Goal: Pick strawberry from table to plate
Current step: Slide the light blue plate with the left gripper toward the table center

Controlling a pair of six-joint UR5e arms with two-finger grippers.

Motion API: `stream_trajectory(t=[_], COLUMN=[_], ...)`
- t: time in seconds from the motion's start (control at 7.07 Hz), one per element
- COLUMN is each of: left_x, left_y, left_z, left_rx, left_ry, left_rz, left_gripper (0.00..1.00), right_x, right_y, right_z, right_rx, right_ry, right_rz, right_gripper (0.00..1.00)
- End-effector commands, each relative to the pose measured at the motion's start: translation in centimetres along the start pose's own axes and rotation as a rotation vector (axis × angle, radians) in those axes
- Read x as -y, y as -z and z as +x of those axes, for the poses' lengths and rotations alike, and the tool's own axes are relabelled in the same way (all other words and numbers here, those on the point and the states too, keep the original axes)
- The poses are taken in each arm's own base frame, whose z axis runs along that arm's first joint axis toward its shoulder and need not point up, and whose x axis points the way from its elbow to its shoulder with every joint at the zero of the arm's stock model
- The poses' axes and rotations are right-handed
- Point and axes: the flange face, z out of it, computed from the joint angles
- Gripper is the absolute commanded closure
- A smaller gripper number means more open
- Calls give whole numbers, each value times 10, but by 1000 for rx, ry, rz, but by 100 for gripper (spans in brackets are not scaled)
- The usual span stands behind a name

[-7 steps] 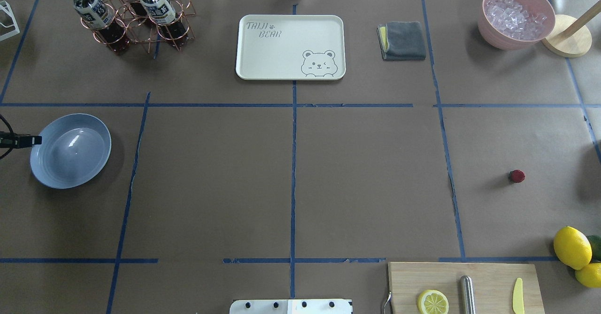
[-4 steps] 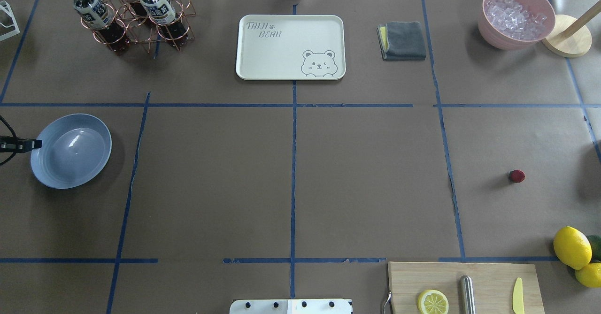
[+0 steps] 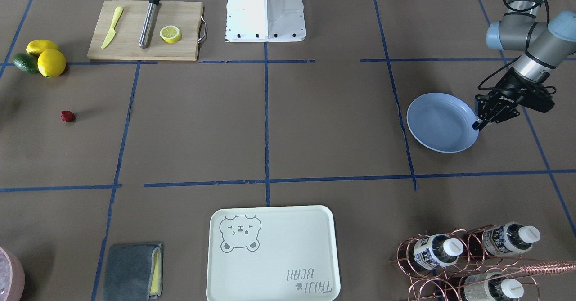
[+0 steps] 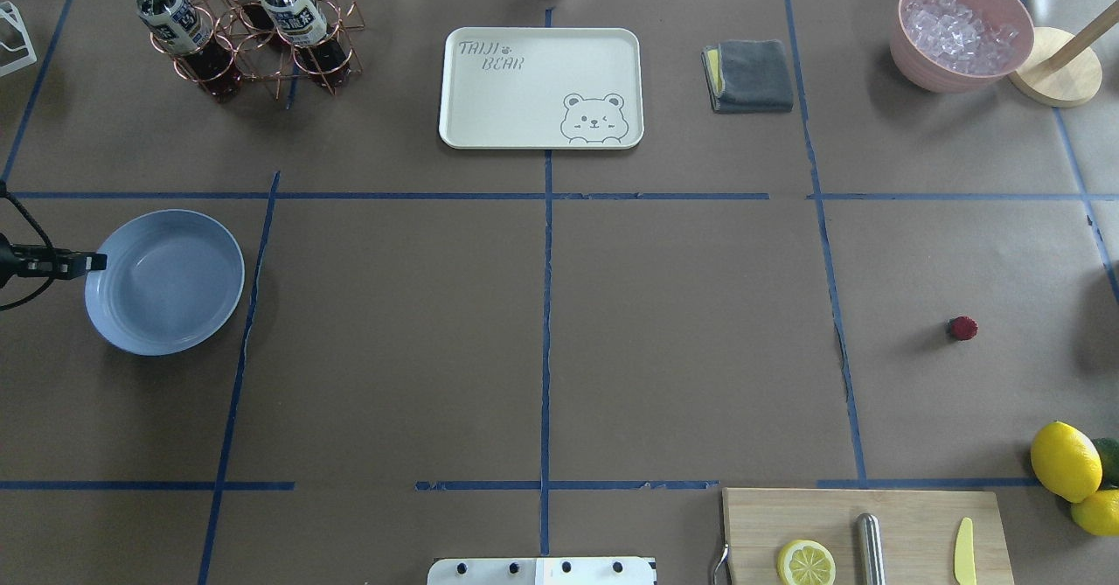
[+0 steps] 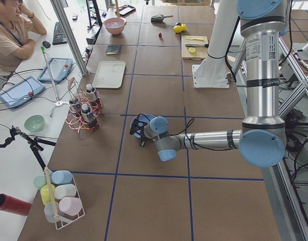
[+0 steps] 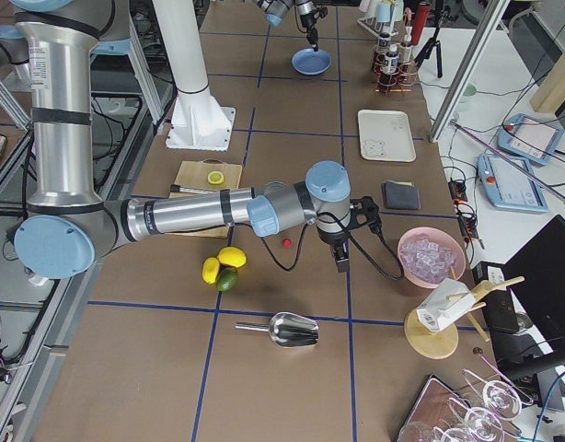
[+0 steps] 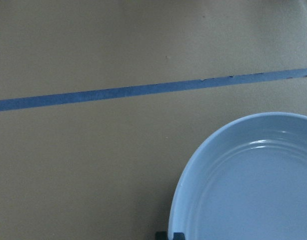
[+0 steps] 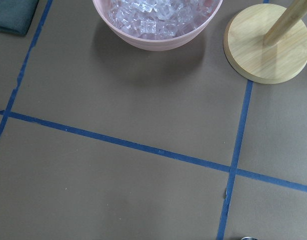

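Observation:
The small red strawberry (image 4: 962, 328) lies on the brown table (image 4: 682, 323) at the right, also seen as the strawberry (image 3: 67, 116) in the front-facing view. The light blue plate (image 4: 164, 282) is held just off the table at its left. My left gripper (image 4: 87, 261) is shut on the plate's left rim; the same gripper (image 3: 478, 124) shows at the plate (image 3: 443, 122) edge from the front. The left wrist view shows the plate (image 7: 253, 190) at lower right. My right gripper (image 6: 342, 262) hangs near the strawberry (image 6: 286, 243) only in the right side view, where it looks open.
A cream bear tray (image 4: 540, 87), grey cloth (image 4: 750, 75) and pink bowl of ice (image 4: 960, 30) line the far edge. A copper bottle rack (image 4: 249, 25) stands far left. Lemons (image 4: 1065, 461) and a cutting board (image 4: 865, 532) with a lemon half sit near right.
The plate has shifted right with my left gripper on its rim. The strawberry has not moved.

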Motion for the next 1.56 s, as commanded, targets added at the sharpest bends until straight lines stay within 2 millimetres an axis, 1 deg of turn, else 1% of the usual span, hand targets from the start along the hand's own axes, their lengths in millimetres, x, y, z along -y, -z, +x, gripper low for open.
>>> stream_trajectory(t=[0.0,0.14,0.28,0.42,0.57,0.71,0.85,1.13,1.27,1.42], left_x=[68,87,96,91,86,50,25,23,23,25], left_y=[25,18,-14,-63,-99,-134,-152,-155,-155,-154], left_z=[112,151,212,291,358,407,416,416,417,423], left_rx=[-49,-83,-117,-115,-101,-101,-78,-74,-76,-87], left_ry=[81,90,111,177,205,211,198,194,191,189], left_rz=[-17,-11,19,1,2,-8,-17,-20,-19,-18], left_gripper=[100,100,100,100,100,100,100,100,94,81], right_x=[-2,-2,-2,-2,-2,-2,-2,-3,-3,-3], right_y=[0,0,1,1,0,0,-1,-1,-1,-1], right_z=[0,0,-1,-1,0,0,1,1,1,1], right_rx=[1,2,2,2,1,1,1,1,1,1], right_ry=[-1,-3,-7,-7,-9,-9,-10,-11,-11,-9], right_rz=[-1,0,1,1,-1,-1,-2,-3,-4,-4], right_gripper=[0,0,0,0,0,0,0,0,0,0])
